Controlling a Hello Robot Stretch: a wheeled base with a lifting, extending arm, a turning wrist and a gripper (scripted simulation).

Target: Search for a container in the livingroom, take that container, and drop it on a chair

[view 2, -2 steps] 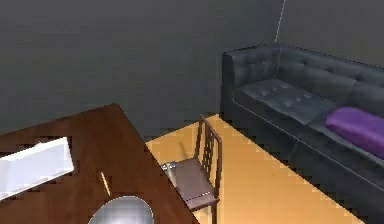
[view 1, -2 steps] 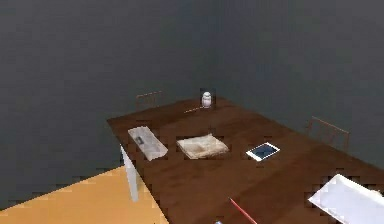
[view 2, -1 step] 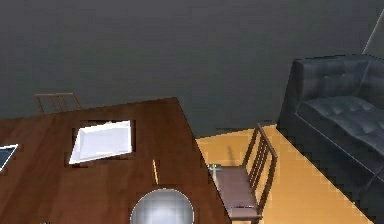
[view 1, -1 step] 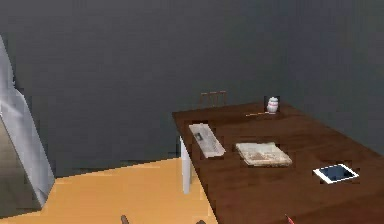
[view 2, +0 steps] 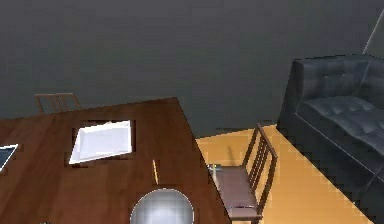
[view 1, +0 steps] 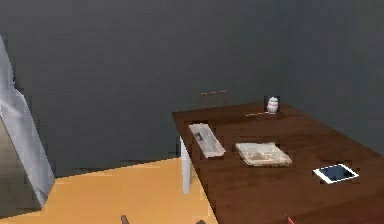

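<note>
Nearest: grey rounded thing (view 2: 162, 208) is sitting at the table's near edge, cut off by the arm side view's bottom; I cannot tell what it is.
Writing: dark marks are showing on the small white jar (view 1: 272, 104), too small to read.
Container: the small white jar is standing upright near the table's far edge in the forward view, just beside a thin pencil-like stick (view 1: 259, 115) (jar-shaped, as far as I can make out).
Gripper: I cannot tell its state from where I am standing.
Tabletop: the dark brown wooden table (view 1: 300, 135) is carrying a long grey tray (view 1: 207, 139) near its left edge, a flat pale book-like thing (view 1: 263, 154) beside that, and a tablet (view 1: 336, 173) lying towards the forward view's right.
Table edge: a white leg (view 1: 185, 165) is standing under the far left corner.
Chairs: a wooden chair (view 2: 245, 180) is standing at the table's end, just beside the edge; another chair back (view 2: 57, 100) is peeking over the far side.
Open room: orange floor (view 1: 110, 190) is stretching left of the table to a pale grey leaning panel (view 1: 20, 140); a strip of floor is running between the wooden chair and a dark sofa (view 2: 335, 110).
Room: plain grey walls (view 1: 120, 70) are closing in behind everything.
</note>
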